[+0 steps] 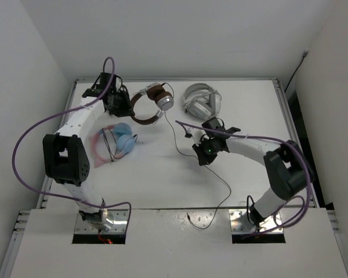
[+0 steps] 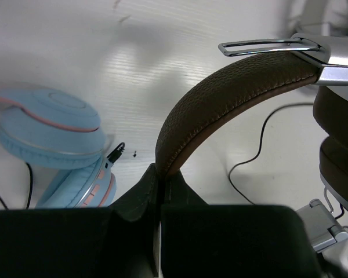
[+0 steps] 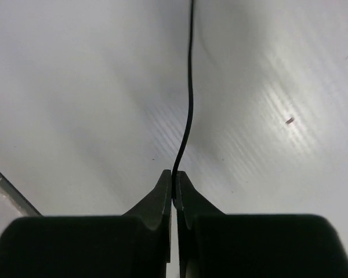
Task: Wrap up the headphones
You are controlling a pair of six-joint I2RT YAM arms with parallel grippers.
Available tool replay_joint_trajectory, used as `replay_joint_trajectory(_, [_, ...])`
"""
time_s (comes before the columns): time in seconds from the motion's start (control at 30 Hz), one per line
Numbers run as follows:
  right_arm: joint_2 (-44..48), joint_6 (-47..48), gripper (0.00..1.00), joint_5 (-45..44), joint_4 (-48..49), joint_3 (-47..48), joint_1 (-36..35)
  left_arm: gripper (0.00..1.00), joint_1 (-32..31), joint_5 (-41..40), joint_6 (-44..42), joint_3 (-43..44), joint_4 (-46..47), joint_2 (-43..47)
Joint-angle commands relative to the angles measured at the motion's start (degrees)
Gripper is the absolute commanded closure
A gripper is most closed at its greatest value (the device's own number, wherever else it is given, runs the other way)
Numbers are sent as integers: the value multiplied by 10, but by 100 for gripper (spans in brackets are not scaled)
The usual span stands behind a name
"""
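Observation:
The brown headphones (image 1: 152, 103) with silver earcups are held up over the back of the table, left of centre. My left gripper (image 1: 120, 107) is shut on their brown padded headband (image 2: 220, 98), which rises from between my jaws in the left wrist view. Their thin black cable (image 1: 177, 139) runs from the earcup across the table toward the front edge. My right gripper (image 1: 196, 149) is shut on this cable (image 3: 188, 110) near the table's middle; the cable comes straight out from between the closed jaws.
A light blue headphone pair (image 1: 119, 139) lies just in front of my left gripper and shows in the left wrist view (image 2: 52, 130). A white and grey pair (image 1: 202, 99) lies at the back right. The cable's plug end (image 1: 188, 217) rests near the front edge.

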State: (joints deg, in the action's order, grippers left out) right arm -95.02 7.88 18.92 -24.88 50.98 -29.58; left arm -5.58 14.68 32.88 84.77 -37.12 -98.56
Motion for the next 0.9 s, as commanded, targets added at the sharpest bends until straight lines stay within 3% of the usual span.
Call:
replay_joint_trajectory(0.0, [69, 38, 100, -16, 12, 23, -36, 100, -42, -146, 69, 40, -35, 20])
replay_joint_trajectory(0.27, [135, 83, 100, -6, 14, 54, -75, 100, -88, -180, 123, -7, -16, 57])
replay_joint_trajectory(0.43, [132, 72, 100, 1, 9, 112, -104, 100, -153, -271, 175, -14, -15, 75])
replay_joint_trajectory(0.63, [118, 61, 100, -5, 20, 166, -115, 100, -231, -369, 175, -65, 30, 109])
replay_joint_trajectory(0.87, [97, 50, 100, -19, 34, 197, -102, 100, -259, -402, 163, -59, 24, 102])
